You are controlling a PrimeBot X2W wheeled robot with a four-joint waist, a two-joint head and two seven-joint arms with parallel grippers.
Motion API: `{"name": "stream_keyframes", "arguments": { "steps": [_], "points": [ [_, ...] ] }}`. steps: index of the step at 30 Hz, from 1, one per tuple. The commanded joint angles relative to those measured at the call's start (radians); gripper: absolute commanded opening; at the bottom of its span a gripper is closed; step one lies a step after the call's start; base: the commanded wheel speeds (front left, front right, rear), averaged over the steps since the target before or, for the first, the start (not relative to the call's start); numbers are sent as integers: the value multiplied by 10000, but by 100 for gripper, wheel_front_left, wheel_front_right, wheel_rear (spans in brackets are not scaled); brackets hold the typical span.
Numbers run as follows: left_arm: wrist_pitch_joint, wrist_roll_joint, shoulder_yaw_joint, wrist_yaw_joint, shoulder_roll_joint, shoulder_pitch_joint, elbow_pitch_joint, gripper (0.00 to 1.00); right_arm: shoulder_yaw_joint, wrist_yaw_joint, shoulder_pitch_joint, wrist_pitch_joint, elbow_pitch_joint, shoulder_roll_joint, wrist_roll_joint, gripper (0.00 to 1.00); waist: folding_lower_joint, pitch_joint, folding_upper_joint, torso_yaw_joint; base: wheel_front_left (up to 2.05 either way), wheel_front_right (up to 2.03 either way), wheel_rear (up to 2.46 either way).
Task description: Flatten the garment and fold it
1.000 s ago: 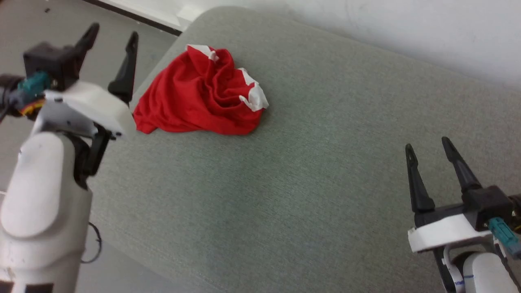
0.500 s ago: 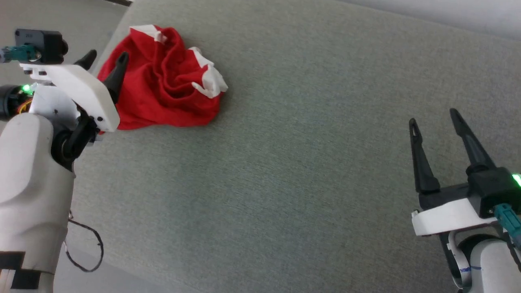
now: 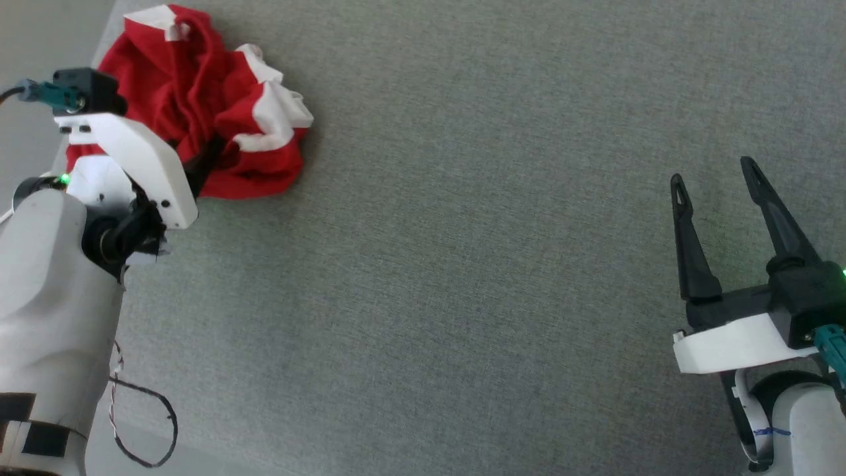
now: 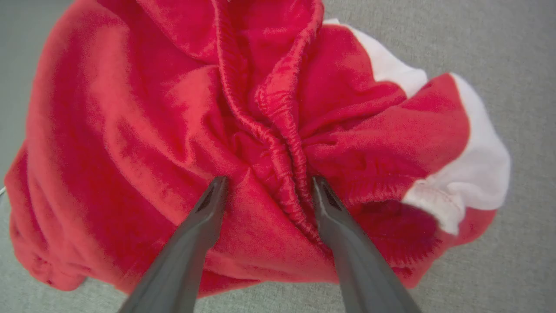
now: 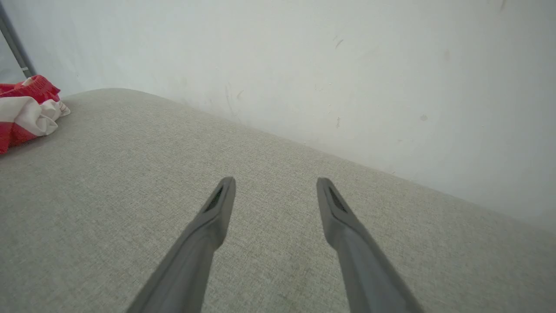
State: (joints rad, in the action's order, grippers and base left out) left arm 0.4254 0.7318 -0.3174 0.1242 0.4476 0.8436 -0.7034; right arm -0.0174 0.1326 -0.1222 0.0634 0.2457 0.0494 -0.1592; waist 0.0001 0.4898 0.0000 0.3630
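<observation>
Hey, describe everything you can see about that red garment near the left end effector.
The garment is bright red, thin soft fabric with white trim bands and a gathered, elastic-looking band. It lies crumpled in a heap, unflattened, at the far left edge of the grey upholstered surface. The open left end effector straddles the gathered band; contact is unclear.

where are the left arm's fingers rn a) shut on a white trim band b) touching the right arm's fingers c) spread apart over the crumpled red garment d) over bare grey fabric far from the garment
C: the left wrist view shows the left gripper with its fingers apart over the garment, a gathered red seam running between their tips.
</observation>
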Motion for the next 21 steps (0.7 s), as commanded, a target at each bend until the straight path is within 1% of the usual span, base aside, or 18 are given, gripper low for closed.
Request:
{"name": "stream_keyframes", "arguments": {
  "steps": [1,2,3,4,5,9,13,16,21],
  "points": [
    [51,-16,-54,45,6,125,-106,100,7,-19,-206,8,68,8,-57,100,-1,143,0,-131,0,0,0],
    [73,-57,-96,36,23,153,-218,100,-10,-19,-230,3,82,8,-49,100,-1,168,0,-145,0,0,0],
    [43,-95,-126,34,36,181,-313,97,-23,-19,-253,0,93,8,-40,100,-1,192,0,-161,0,0,0],
    [-27,-125,-150,35,41,205,-398,43,-37,-19,-274,0,100,8,-31,100,-1,214,0,-177,0,0,0],
    [-121,-151,-184,37,32,218,-466,0,-52,-19,-292,3,102,8,-23,100,-1,230,0,-187,0,0,0],
    [-470,26,-264,53,-74,180,-628,0,-119,-19,-338,28,57,8,16,100,-1,220,0,-188,0,0,0],
    [-807,196,-409,60,90,281,-477,0,-164,-19,-368,156,-90,8,149,100,-1,0,0,-174,0,0,0],
    [-1064,247,-593,62,409,368,-200,0,-185,-19,-358,342,-311,8,343,100,-1,-340,0,-188,0,0,0],
    [-1228,285,-848,63,1111,546,299,0,-205,-19,-257,745,-814,8,807,100,-1,-1137,0,-316,0,0,0]
  ]
}}
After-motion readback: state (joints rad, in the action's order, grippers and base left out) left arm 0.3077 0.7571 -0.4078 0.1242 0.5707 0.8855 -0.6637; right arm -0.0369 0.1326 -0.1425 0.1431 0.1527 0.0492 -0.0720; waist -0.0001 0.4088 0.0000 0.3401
